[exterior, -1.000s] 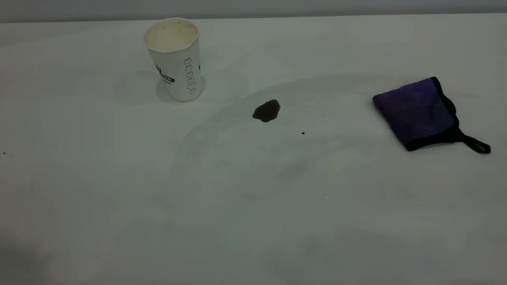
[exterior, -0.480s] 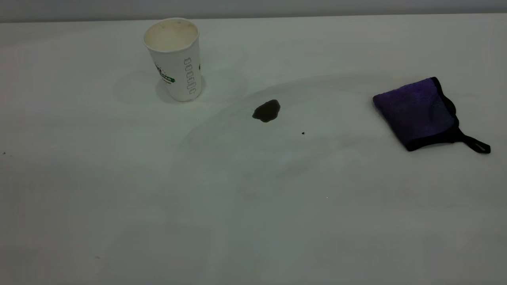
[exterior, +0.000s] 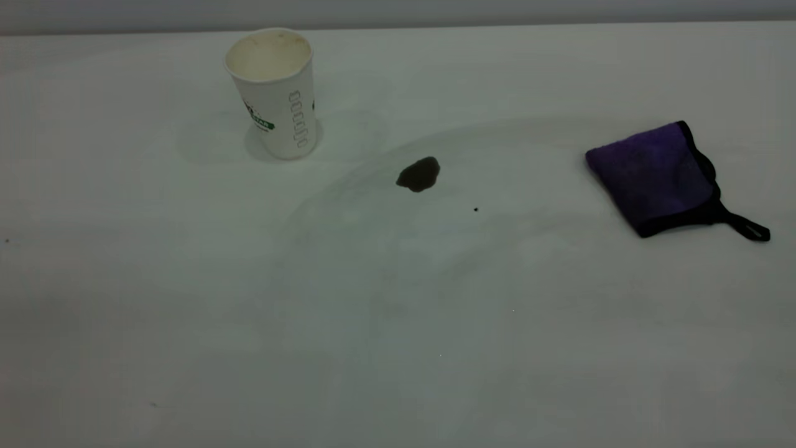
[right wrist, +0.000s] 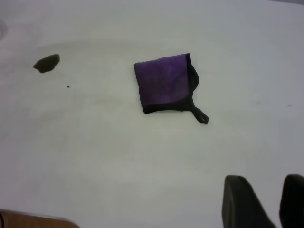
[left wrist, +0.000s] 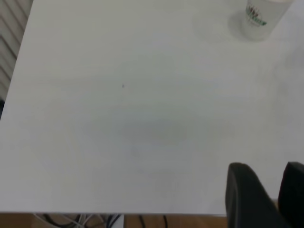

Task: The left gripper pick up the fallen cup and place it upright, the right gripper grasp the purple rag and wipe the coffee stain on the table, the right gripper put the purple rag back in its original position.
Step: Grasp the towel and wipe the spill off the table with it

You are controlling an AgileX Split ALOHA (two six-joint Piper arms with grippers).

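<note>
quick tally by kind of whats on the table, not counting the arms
cup: 1, standing upright
rag: 1, purple, lying flat
coffee stain: 1
black speck: 1, near the stain
total: 4, all on the table

A bare test bench in a lab-like room: plain white table (exterior: 398, 348) against a grey wall, loose cables (left wrist: 90, 219) hanging below its edge at 6 o'clock
</note>
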